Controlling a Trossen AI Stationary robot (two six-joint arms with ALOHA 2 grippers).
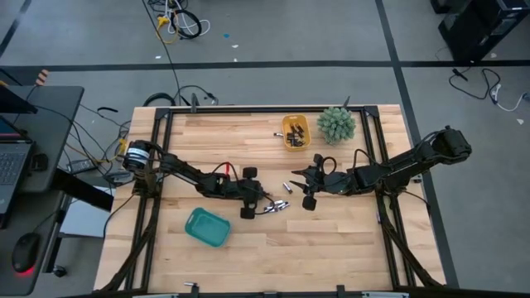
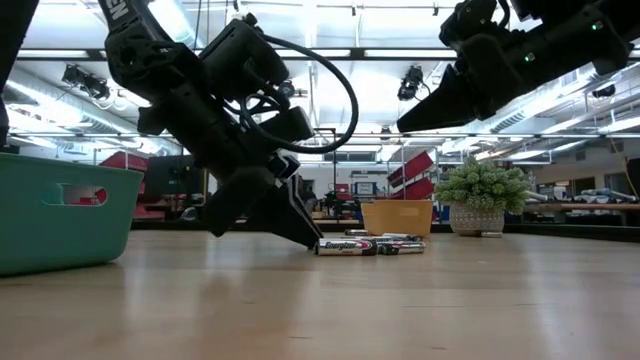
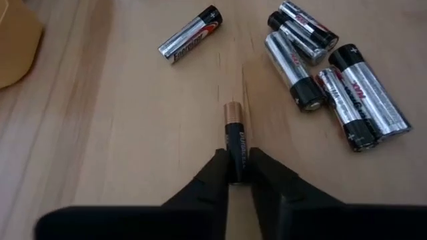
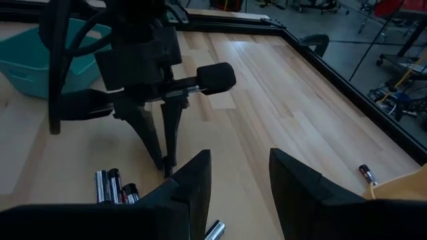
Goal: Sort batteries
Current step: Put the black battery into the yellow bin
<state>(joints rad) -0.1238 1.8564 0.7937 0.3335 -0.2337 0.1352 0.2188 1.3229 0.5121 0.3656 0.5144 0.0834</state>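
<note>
Left claw (image 3: 237, 175): pinching a copper-topped battery (image 3: 235, 137) lying on the tabletop (image 3: 133, 133), frame centre.
Loose batteries (image 3: 327, 73): clustering upper right (one (image 3: 190, 35) lying apart, upper centre).
Right claw (image 4: 239, 175): hanging released, centre-right of the high view.
Teal bin (image 1: 207, 227): sitting lower left.

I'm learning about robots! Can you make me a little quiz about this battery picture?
1. True or false: the left gripper has its jaws around a copper-topped battery.
2. What colour is the tray nearest the left arm?
A. teal
B. red
C. white
3. What holds batteries beside the plant?

Key:
1. true
2. A
3. the yellow tray
</note>
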